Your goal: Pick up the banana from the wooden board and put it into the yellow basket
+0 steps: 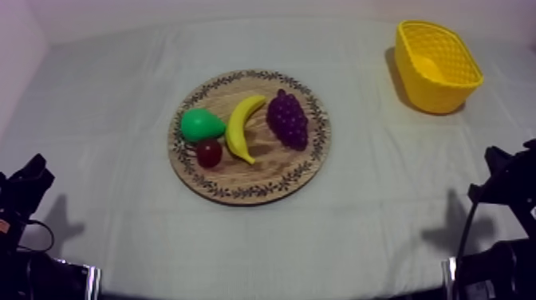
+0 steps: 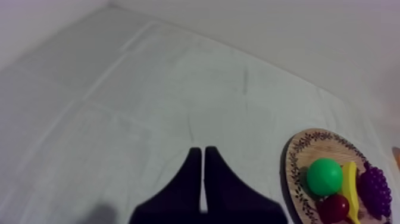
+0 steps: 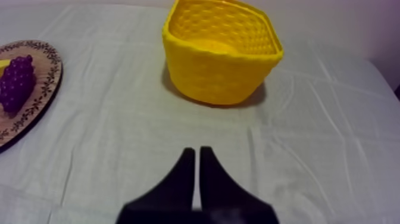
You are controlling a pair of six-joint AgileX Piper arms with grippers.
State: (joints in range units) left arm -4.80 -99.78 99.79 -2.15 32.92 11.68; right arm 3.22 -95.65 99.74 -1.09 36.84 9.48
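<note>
At the left edge of the table (image 1: 104, 104), the left end effector (image 2: 202, 149) hovers well above bare cloth. Its two black fingers lie together as a narrow wedge and hold nothing. The wooden board (image 1: 249, 190) lies flat near the table's middle, apart from that end effector.

On the board, from left to right:
- pear (image 1: 199, 124), with the small red fruit (image 1: 209, 152) just beside it on the near side
- banana (image 1: 242, 126), lying on its side between the pear and the bunch of grapes (image 1: 288, 118)

The yellow basket (image 1: 427, 92) stands upright at the far right of the table, well apart from the board. At the right edge, the right end effector (image 3: 196, 150) hovers well above the table and points toward the basket, with bare cloth between them. Its fingers are also pressed into a narrow wedge and grip nothing.
</note>
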